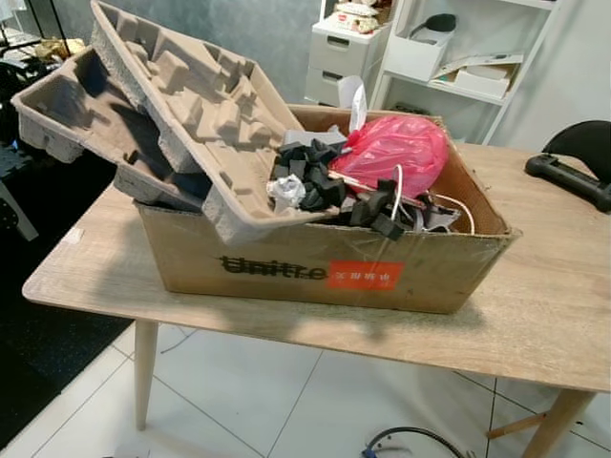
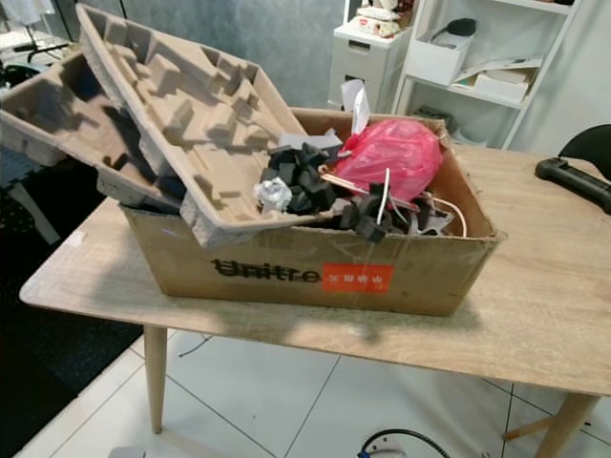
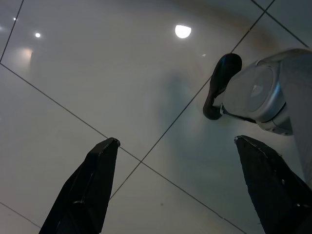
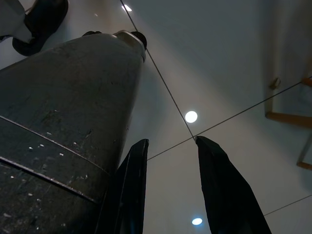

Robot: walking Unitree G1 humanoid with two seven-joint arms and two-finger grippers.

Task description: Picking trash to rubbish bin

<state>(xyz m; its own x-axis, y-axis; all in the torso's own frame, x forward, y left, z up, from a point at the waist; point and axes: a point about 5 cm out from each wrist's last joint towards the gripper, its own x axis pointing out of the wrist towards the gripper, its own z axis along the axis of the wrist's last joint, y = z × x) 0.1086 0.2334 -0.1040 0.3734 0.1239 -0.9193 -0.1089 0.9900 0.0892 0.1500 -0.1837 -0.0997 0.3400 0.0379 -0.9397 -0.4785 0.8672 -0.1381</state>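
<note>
with the left gripper (image 3: 175, 190) and right gripper (image 4: 168, 190) both hanging open and empty over the floor tiles, raise one arm squarely toward the trash-filled cardboard box (image 1: 325, 272) on the worktop (image 1: 535, 315) before reaching in.

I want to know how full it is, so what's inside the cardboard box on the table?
The cardboard box holds a pink plastic bag, black foam pieces, crumpled white paper and white cord. Two pulp trays lean out over its left end, hiding whatever lies beneath.
</note>
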